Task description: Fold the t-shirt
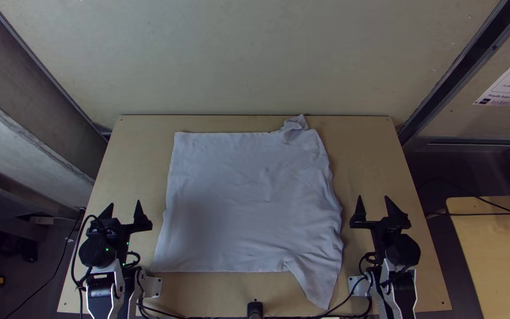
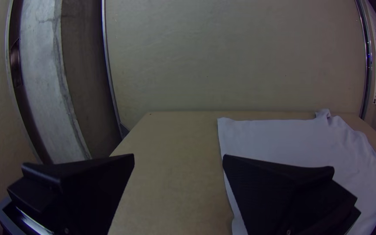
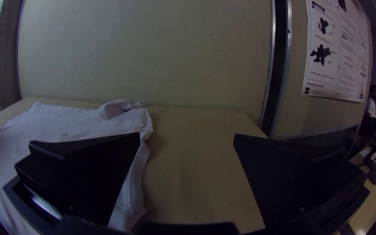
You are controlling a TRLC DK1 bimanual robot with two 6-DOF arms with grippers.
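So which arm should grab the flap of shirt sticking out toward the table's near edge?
Right, probably: the right gripper is open on the same side of the shirt as that flap, while the left gripper is beyond the opposite side.

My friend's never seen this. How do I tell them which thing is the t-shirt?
Find the light wooden table. Between the left gripper and the right gripper lies the t-shirt, big, whitish and mostly spread flat. Unlike the black grippers, it's cloth, with a crumpled far-right corner and a pointy near-right flap.
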